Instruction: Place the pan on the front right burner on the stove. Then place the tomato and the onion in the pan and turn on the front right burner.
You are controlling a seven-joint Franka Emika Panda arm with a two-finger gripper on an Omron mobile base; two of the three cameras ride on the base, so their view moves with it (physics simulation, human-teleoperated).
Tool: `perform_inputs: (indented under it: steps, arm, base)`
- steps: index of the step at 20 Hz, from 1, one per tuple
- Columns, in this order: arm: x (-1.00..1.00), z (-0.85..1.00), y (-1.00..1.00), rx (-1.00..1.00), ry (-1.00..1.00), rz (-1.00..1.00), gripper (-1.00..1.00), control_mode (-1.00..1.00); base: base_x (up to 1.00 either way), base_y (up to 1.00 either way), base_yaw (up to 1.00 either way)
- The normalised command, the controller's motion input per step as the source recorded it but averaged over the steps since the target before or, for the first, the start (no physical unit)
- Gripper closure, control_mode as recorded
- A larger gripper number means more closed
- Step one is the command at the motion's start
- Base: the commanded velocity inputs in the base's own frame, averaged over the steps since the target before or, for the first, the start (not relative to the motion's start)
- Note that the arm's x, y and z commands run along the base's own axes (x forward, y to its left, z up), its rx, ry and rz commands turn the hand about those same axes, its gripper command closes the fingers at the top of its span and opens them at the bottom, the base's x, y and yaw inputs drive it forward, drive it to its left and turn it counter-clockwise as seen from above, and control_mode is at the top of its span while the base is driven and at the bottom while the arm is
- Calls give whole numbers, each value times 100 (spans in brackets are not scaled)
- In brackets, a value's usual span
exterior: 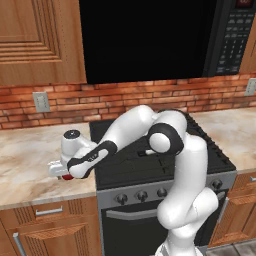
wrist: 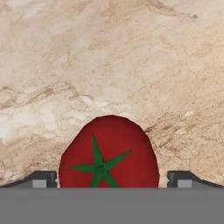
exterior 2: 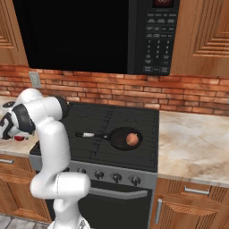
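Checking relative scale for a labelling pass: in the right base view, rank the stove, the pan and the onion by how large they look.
1. stove, by far the largest.
2. pan, sitting on the front right burner.
3. onion, a small ball inside the pan.

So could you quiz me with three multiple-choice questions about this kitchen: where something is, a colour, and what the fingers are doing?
1. Where is the small tan-pink onion?
A. in the round black frying pan
B. on the counter
C. in the microwave

2. What colour is the stem star on the shiny red tomato?
A. yellow
B. green
C. white

3. How do the fingers stand?
A. shut on the tomato
B. holding the pan
C. open either side of the tomato

Answers: 1 A, it lies inside the pan on the stove. 2 B, the hand view shows green. 3 C, the tips stand wide apart.
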Motion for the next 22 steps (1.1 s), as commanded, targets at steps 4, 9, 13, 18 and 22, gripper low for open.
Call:
perform_inputs:
  steps: [4, 9, 13, 18, 22]
  arm:
    - [0, -19, 0, 0, 2, 0, 100, -100]
    - [0, -2, 0, 0, 0, 0, 100, -100]
    - [0, 0, 0, 0, 0, 0, 100, -100]
    - [0, 13, 0, 0, 0, 0, 100, -100]
    - [0, 29, 0, 0, 0, 0, 100, -100]
  base:
    - [0, 0, 0]
    - [0, 0, 0]
    - [0, 0, 0]
    - [0, 0, 0]
    - [0, 0, 0]
